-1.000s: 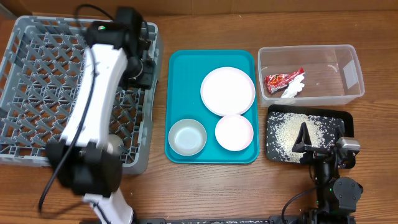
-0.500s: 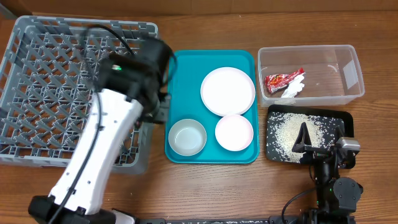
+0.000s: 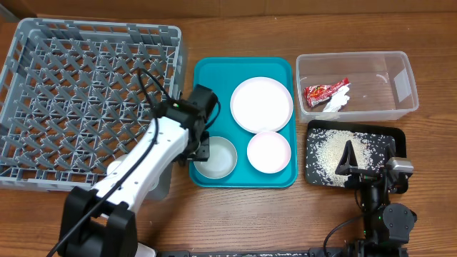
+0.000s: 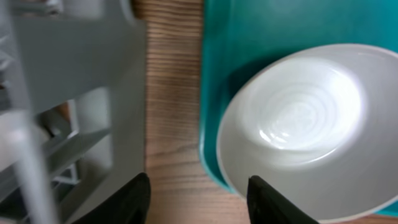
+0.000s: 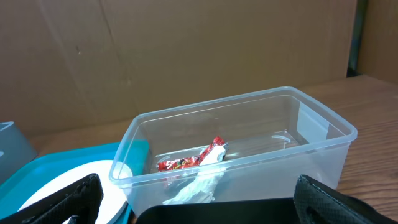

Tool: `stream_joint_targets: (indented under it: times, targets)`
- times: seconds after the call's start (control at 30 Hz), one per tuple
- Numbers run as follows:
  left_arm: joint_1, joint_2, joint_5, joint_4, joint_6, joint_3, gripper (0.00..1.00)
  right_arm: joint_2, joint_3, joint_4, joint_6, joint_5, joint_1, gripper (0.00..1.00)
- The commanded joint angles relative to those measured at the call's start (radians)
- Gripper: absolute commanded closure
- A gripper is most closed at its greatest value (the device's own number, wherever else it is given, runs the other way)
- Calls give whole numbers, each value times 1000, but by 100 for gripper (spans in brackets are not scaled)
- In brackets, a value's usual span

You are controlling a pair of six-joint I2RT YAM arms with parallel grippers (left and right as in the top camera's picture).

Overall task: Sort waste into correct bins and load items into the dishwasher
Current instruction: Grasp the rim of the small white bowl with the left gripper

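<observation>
While the right tool (image 5: 198, 185) sits by the near right corner, fingers spread wide and empty, the left tool (image 4: 202, 202) hangs over the bowl (image 3: 215, 158) in the near left corner of the teal tray (image 3: 208, 71), mid-tabletop. Its fingers are wide apart and hold nothing: one is over bare wood, the other over the bowl's inside.

The wrapper (image 3: 325, 91) and paper scrap (image 3: 337, 101) lie in the clear tub (image 3: 400, 78), far right. The grains (image 3: 332, 153) are on the black tray (image 3: 396, 135), near right.

Judgement: waste sorted, dish loading in hand. Next move: lower, pinch the bowl's left rim, lift clear of the tray lip and carry to the rack (image 3: 86, 107) at the far left corner. The plate (image 3: 261, 104) and second bowl (image 3: 268, 151) lie on the teal tray.
</observation>
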Motion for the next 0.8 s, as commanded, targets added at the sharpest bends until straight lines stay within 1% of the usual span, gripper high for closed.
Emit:
stream_joint_targets:
  times: [0.0,0.1,0.23,0.27,0.3,0.33,0.4,0.5,0.63,0.7,0.77]
  targets:
    - [-26,47,-7,66,-2,-52,50,-12,-10,5,0,1,-4,0]
    - [-25,87,-6,129,-6,-75,53,-12,-10,5,0,1,-4,0]
    - [-25,147,-6,160,-43,-76,62,-12,-11,5,0,1,-4,0]
    - [-25,159,-6,164,-50,-77,65,-12,-11,5,0,1,-4,0]
    - [-25,173,-6,169,-58,-76,70,-12,-11,5,0,1,-4,0]
    - [-25,181,-6,171,-64,-76,81,-12,-10,5,0,1,-4,0]
    - [-25,185,-6,171,-80,-76,94,-12,-10,5,0,1,-4,0]
    - [-25,169,-6,147,-92,-58,96,-12,-10,5,0,1,-4,0]
    - [-25,107,-45,56,-91,10,96,-12,-10,5,0,1,-4,0]
    - [-25,69,-117,-21,-92,71,96,-12,-11,5,0,1,-4,0]
    - [-25,32,-238,-106,-91,146,96,-12,-11,5,0,1,-4,0]
